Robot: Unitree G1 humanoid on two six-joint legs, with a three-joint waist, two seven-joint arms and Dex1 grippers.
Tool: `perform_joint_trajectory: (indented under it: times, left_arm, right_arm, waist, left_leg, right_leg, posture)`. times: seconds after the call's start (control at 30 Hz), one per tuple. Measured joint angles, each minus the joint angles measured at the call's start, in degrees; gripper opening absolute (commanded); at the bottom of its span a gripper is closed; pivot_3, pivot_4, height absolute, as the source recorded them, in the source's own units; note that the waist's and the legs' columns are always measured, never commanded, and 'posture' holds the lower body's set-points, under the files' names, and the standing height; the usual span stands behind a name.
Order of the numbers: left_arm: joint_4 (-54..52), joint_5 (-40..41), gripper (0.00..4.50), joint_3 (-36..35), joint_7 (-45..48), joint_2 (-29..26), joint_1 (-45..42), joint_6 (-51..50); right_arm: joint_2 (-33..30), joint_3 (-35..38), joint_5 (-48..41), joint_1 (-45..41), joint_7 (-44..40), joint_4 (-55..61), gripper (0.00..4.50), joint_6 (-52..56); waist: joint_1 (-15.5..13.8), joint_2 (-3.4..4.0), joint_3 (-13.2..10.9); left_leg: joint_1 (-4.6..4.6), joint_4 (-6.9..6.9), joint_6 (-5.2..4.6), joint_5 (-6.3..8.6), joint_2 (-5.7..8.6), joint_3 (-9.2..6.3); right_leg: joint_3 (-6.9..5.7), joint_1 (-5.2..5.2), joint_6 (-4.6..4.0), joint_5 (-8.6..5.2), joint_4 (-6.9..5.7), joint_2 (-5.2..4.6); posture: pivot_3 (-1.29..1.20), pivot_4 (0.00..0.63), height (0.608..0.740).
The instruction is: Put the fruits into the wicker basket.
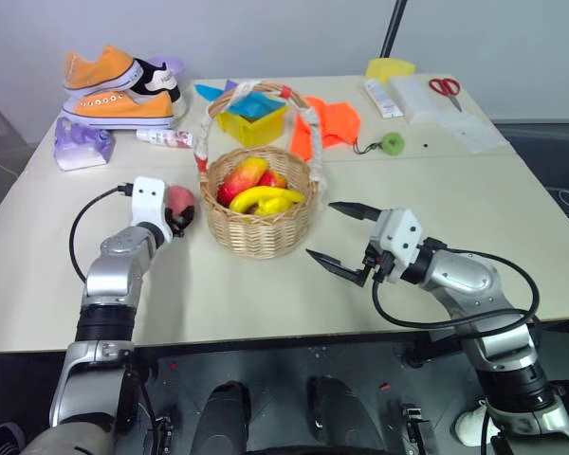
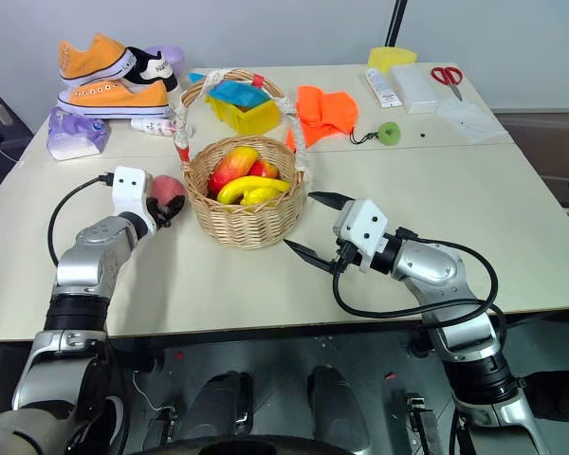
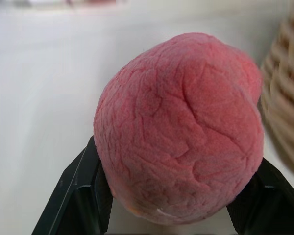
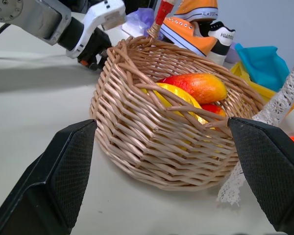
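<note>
The wicker basket (image 1: 257, 237) stands mid-table with a red-yellow mango (image 1: 246, 174), a yellow banana (image 1: 264, 195) and another yellow fruit (image 1: 278, 206) inside. Just left of it, my left gripper (image 1: 181, 217) is shut on the pink-red peach (image 1: 179, 200). In the left wrist view the peach (image 3: 181, 127) sits squeezed between both black fingers (image 3: 81, 196), just above the table. On the basket's right side my right gripper (image 1: 321, 229) stands open and empty, its jaws wide apart. From the right wrist camera the basket (image 4: 137, 142) is framed between the fingers (image 4: 63, 181).
Behind the basket are a yellow plastic box (image 1: 237, 125), an orange cloth (image 1: 334, 123) and a green ball on a cord (image 1: 393, 143). Orange sneakers (image 1: 119, 90) and a purple packet (image 1: 81, 144) lie at the back left, scissors (image 1: 445, 86) at the back right.
</note>
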State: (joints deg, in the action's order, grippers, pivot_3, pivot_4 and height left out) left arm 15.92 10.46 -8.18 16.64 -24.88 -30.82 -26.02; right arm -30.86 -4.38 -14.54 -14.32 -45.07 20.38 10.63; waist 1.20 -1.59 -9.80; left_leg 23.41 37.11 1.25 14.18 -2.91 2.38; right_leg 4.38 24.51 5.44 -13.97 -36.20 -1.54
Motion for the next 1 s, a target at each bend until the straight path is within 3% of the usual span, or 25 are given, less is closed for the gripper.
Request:
perform_joint_trajectory:
  times: [0.1, 0.17, 0.23, 0.33, 0.4, 0.5, 0.57, 0.7, 0.83, 0.87, 1.0]
  left_arm:
    - [-6.72, 1.01, 2.46, -1.49, 1.91, -2.34, 3.65, 0.11]
    - [-15.64, 4.01, 2.46, -2.00, 6.95, -6.90, 9.18, -3.42]
    - [-27.80, 9.28, 2.46, -2.62, 14.93, -14.60, 16.16, -9.07]
    - [-38.30, 18.94, 2.46, -5.77, 18.85, -15.69, 15.72, -15.34]
    - [-41.55, 22.74, 2.46, -6.19, 18.69, -14.77, 12.57, -17.51]
    - [-41.08, 23.65, 2.46, -2.82, 13.33, -6.92, 4.98, -19.07]
    - [-38.14, 21.28, 2.46, 2.03, 8.70, -1.15, 0.83, -19.64]
    - [-30.80, 15.90, 2.46, 5.81, 3.38, 4.27, -2.32, -17.07]
    - [-27.96, 13.71, 4.27, 6.73, 1.94, 6.94, -3.74, -14.13]
    - [-27.92, 13.47, 4.46, 6.97, 2.02, 6.95, -3.69, -13.80]
    - [-28.46, 12.58, 4.46, 7.41, 3.78, 5.56, -2.96, -12.87]
  right_arm:
    - [-0.01, 0.05, 0.19, -0.10, 0.11, -0.16, 4.50, 0.09]
    - [-0.09, 0.17, 0.28, -0.21, 0.15, -0.38, 4.50, 0.09]
    - [-0.57, 0.67, 0.35, 0.06, 0.16, -0.75, 4.50, 0.01]
    - [-0.25, 0.37, 0.37, -0.56, 0.14, -1.78, 4.50, -0.13]
    - [0.00, 0.24, 0.41, -1.04, 0.01, -2.09, 4.50, -0.73]
    - [0.38, 0.13, 0.59, -2.06, -0.05, -3.57, 4.50, -1.29]
    - [0.67, 0.08, 0.79, -2.79, 0.06, -4.11, 4.50, -1.51]
    - [0.67, 0.18, 1.01, -2.66, 0.46, -4.31, 4.50, -1.66]
    - [0.77, 0.22, 1.59, -2.42, 1.62, -4.30, 4.50, -1.68]
    - [0.77, 0.34, 1.90, -2.20, 2.02, -4.30, 4.50, -1.71]
    - [2.35, 1.93, 1.74, -2.01, 4.75, -4.34, 4.50, -0.88]
  waist:
    - [0.04, 0.00, 0.00]
    - [0.18, -0.04, -0.01]
    - [0.48, -0.06, -0.03]
    - [-0.82, -0.06, -0.04]
    - [-0.97, -0.07, -0.04]
    - [-0.93, -0.10, -0.04]
    - [-0.66, -0.10, -0.03]
    - [-0.08, -0.11, -0.03]
    - [-0.15, -0.09, -0.03]
    - [-0.20, -0.09, -0.03]
    - [-0.27, -0.09, -0.03]
  left_leg:
    - [0.00, -0.03, 0.00, 0.00, -0.02, 0.01]
    - [0.00, -0.08, 0.00, 0.00, -0.04, 0.03]
    - [-0.01, -0.14, 0.01, 0.00, -0.06, 0.03]
    - [0.01, 0.02, 0.01, 0.00, -0.04, -0.03]
    - [0.00, 0.17, 0.02, 0.00, 0.00, 0.01]
    - [-0.05, 0.38, 0.02, -0.01, 0.08, 0.00]
    - [-0.04, 0.39, 0.01, -0.01, 0.11, 0.00]
    - [-0.04, 0.09, 0.00, -0.01, 0.07, -0.13]
    - [-0.04, -0.04, 0.00, -0.01, 0.03, -0.32]
    - [-0.02, -0.05, 0.00, -0.01, 0.03, -0.34]
    - [0.00, -0.02, 0.00, -0.01, 0.04, -0.30]
  right_leg:
    - [0.00, 0.01, 0.00, 0.00, 0.00, 0.00]
    - [0.01, 0.06, -0.01, 0.00, -0.01, 0.00]
    - [0.00, 0.08, -0.04, -0.02, -0.03, -0.04]
    - [-0.11, -0.03, -0.24, -0.13, -0.01, -0.12]
    - [-0.09, -0.15, -0.25, -0.12, 0.02, -0.14]
    - [-0.05, -0.37, -0.24, -0.11, 0.05, -0.15]
    - [-0.01, -0.38, -0.21, -0.10, 0.06, -0.14]
    - [0.01, -0.14, 0.03, 0.00, -0.02, 0.03]
    - [-0.10, -0.08, 0.04, 0.00, -0.08, 0.13]
    - [-0.12, -0.07, 0.05, 0.00, -0.08, 0.13]
    - [-0.11, -0.07, 0.04, 0.00, -0.07, 0.09]
  posture:
    - [0.00, 0.150, 0.740]
    - [0.00, 0.150, 0.740]
    - [0.00, 0.150, 0.740]
    - [0.00, 0.150, 0.740]
    - [0.00, 0.150, 0.740]
    - [0.00, 0.150, 0.740]
    - [0.00, 0.150, 0.740]
    - [0.00, 0.150, 0.740]
    - [0.00, 0.150, 0.740]
    - [0.00, 0.150, 0.740]
    - [0.00, 0.150, 0.740]
